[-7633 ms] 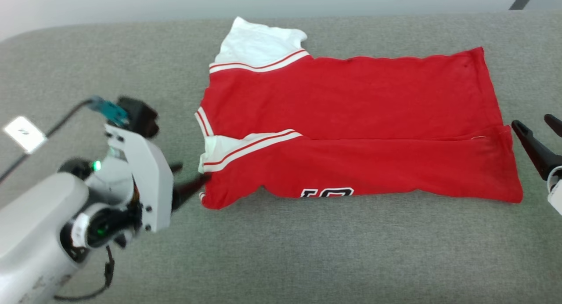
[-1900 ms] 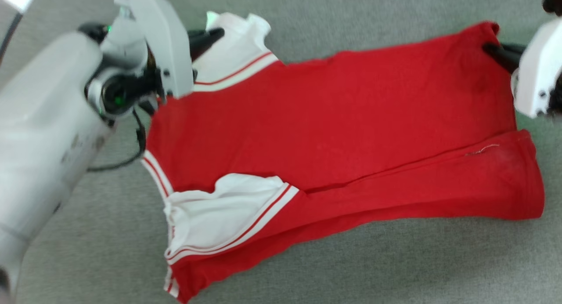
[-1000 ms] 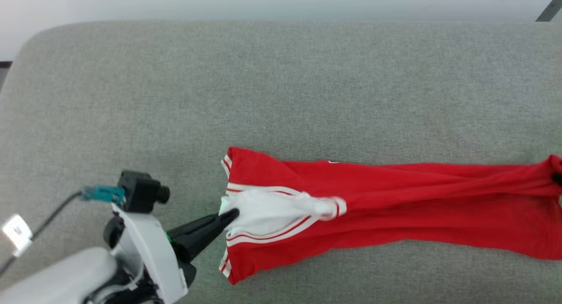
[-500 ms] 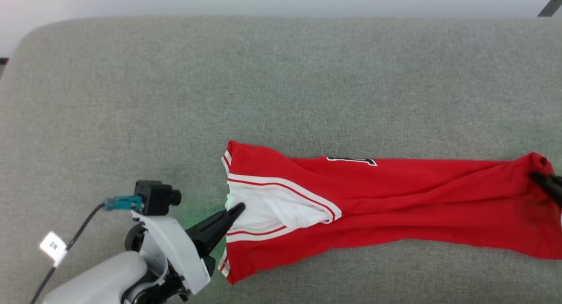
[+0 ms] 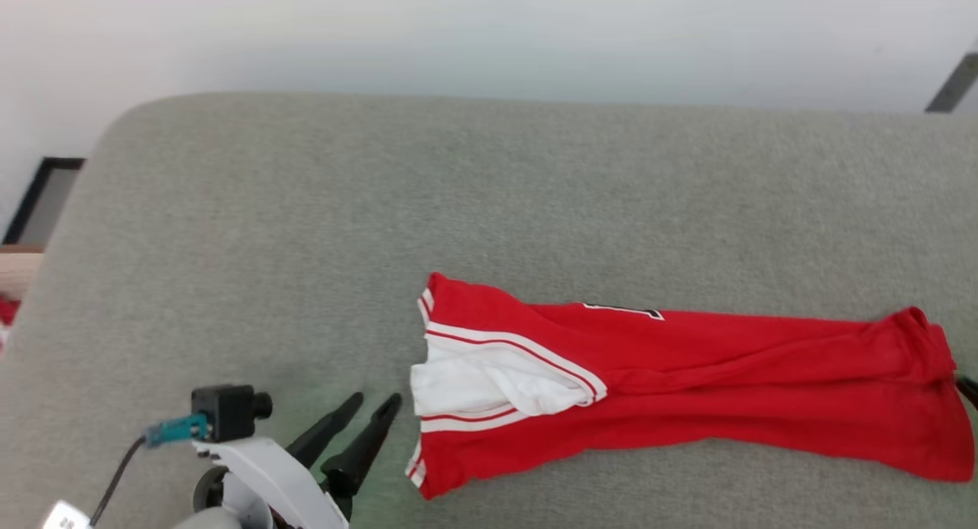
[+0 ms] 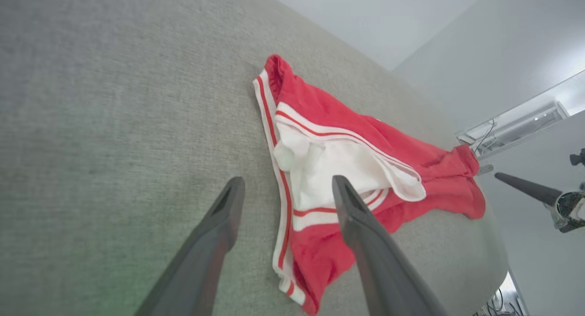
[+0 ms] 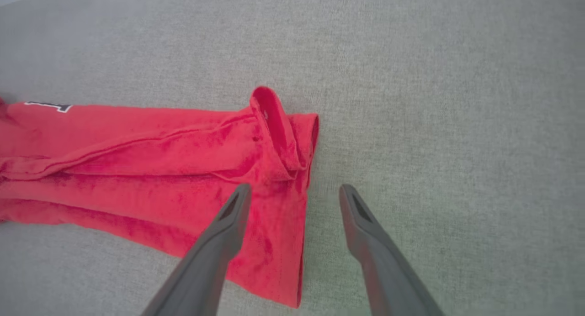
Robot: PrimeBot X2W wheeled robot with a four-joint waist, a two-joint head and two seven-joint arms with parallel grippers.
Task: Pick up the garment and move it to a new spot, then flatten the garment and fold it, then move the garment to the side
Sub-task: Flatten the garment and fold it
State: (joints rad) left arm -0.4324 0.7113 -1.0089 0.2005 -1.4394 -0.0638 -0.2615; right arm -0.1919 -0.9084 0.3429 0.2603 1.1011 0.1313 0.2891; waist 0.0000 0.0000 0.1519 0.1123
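The garment (image 5: 688,384), a red jersey folded lengthwise into a long narrow strip, lies across the grey padded table (image 5: 458,193). Its white sleeve with striped trim (image 5: 489,380) is at the left end; a sliver of the black number (image 5: 623,309) peeks out along the far edge. My left gripper (image 5: 374,401) stands open just left of the collar end, holding nothing; in the left wrist view its fingers (image 6: 288,186) straddle the striped collar edge (image 6: 279,179). My right gripper (image 7: 295,188) is open over the hem end (image 7: 279,138), empty; one tip (image 5: 969,387) shows at the head view's right edge.
The padded table's rounded left corner (image 5: 114,131) and far edge meet a pale wall (image 5: 489,32). A dark frame (image 5: 38,200) stands on the floor at the far left. Bare grey cloth lies beyond and in front of the garment.
Both grippers have let go of the garment and drawn back from its ends. The garment now lies still as a folded strip. The head camera has tilted up, showing more wall.
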